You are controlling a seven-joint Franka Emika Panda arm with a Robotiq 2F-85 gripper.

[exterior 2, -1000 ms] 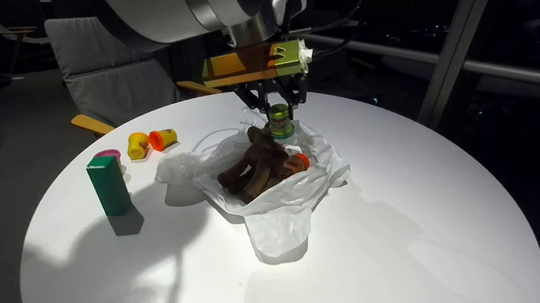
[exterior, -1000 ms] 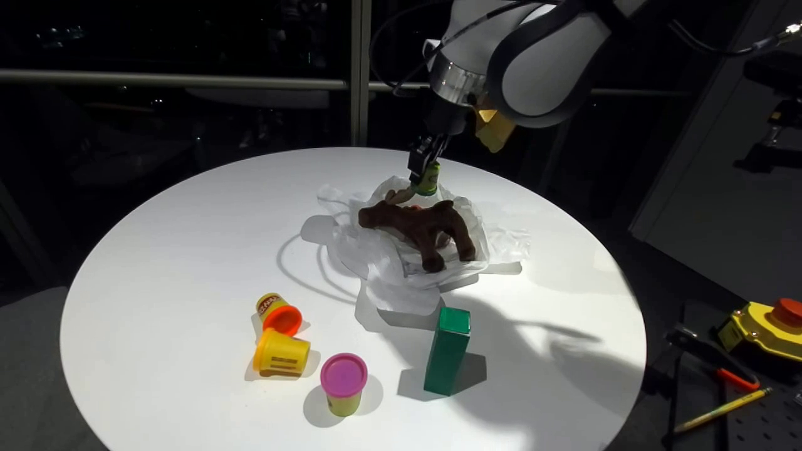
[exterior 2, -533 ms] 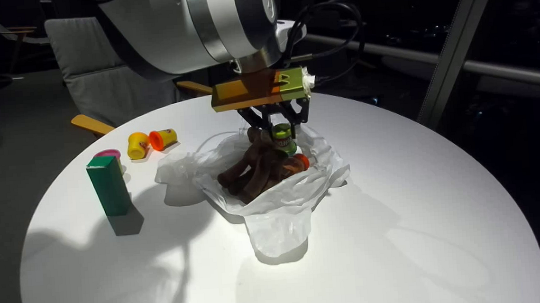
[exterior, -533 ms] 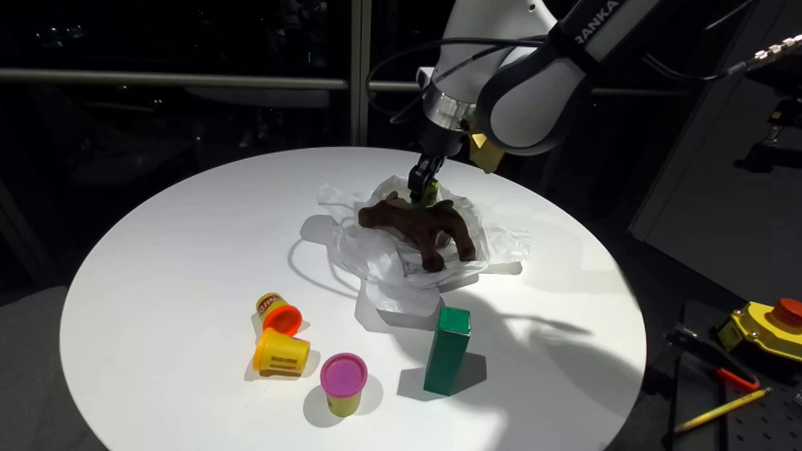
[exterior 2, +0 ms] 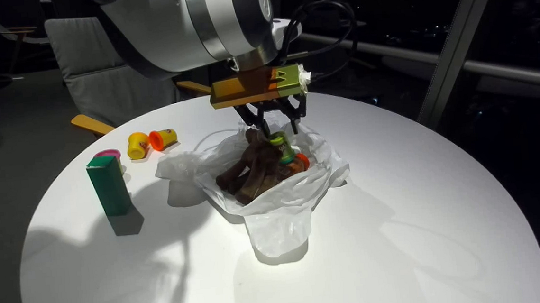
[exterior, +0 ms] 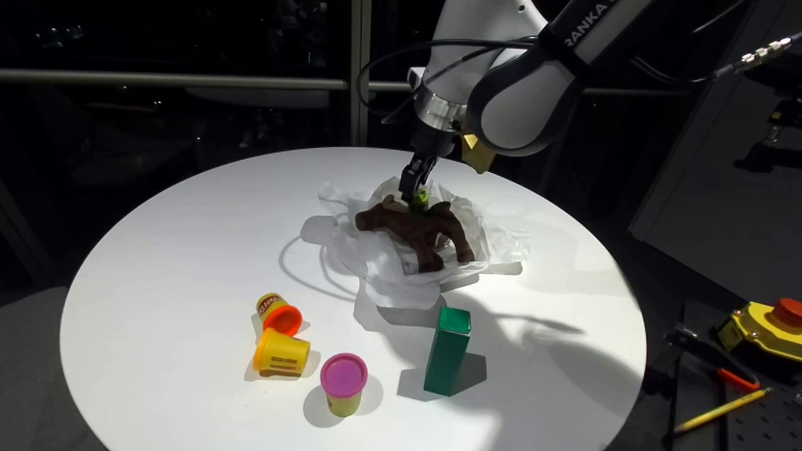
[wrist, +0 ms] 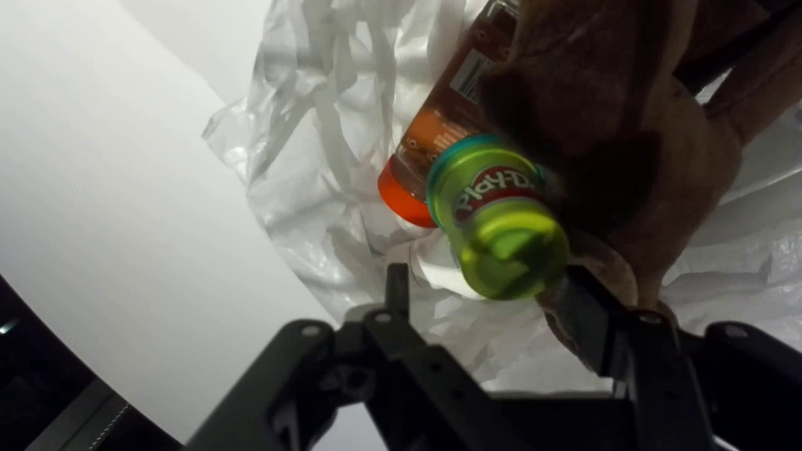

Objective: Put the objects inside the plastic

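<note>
Our gripper [exterior 2: 281, 130]: jaws apart | green Play-Doh can [wrist: 489, 216]: tilted in bag [exterior 2: 280, 234] (beside plush [exterior: 401, 223]) | magenta-lidded tub [exterior: 344, 379]: near table edge [exterior 2: 75, 182]

Brown plush [exterior: 410, 225], tilted green tub [wrist: 495, 213], orange-capped bottle [wrist: 446, 122] inside wrinkled white bag [exterior 2: 280, 224]

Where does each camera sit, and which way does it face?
Exterior view: raised, looking down past the green block toward the bag; arm and gripper show.
Exterior view: raised, opposite the grey chair, looking down on the bag; arm and gripper show.
Wrist view: on the arm, looking into the bag at the lime tub; of the robot, gripper only.
Both exterior views share bag, green block, brown plush.
</note>
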